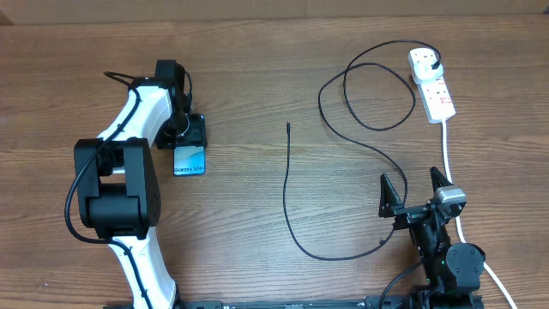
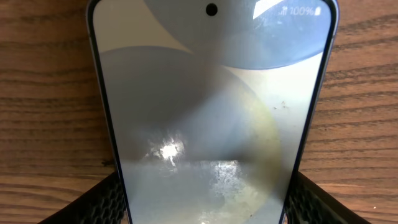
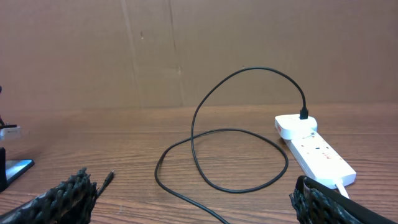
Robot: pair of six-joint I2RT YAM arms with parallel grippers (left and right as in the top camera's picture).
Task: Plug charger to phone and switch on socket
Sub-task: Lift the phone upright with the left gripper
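The phone lies on the wooden table with its light blue screen up. In the left wrist view the phone fills the frame, and my left gripper is shut on it, a black finger pressed against each long edge. The charger is a thin black cable that loops across the table. Its connector tip lies free mid-table and its white plug head sits in the socket. My right gripper stands open near the front right, with nothing between its fingers and the cable ahead of it.
A thick white cord runs from the socket toward the front edge, past the right arm. A brown cardboard wall stands behind the table. The socket lies beyond the right gripper, to its right.
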